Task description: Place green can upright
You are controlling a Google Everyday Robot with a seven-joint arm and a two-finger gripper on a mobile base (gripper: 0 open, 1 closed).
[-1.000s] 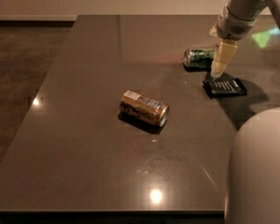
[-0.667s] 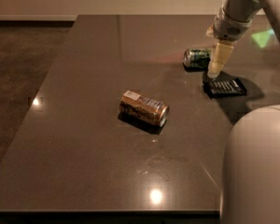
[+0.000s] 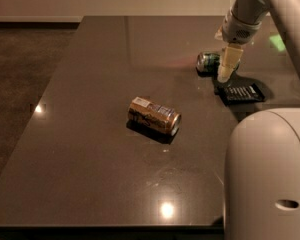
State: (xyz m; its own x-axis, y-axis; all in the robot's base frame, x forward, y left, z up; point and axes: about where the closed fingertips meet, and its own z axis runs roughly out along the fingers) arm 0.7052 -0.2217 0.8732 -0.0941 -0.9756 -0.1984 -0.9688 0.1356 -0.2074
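Hanging tip-down from the pale arm, the gripper sits low over the dark table; whether it is spread or closed cannot be told from this angle. Just to its left, partly overlapped by it, the green can lies on its side with a silver end turned leftward. Just on the near side of the gripper tip rests a flat black object. Well apart from the tip, leftward and nearer the camera, a gold-brown can lies on its side too.
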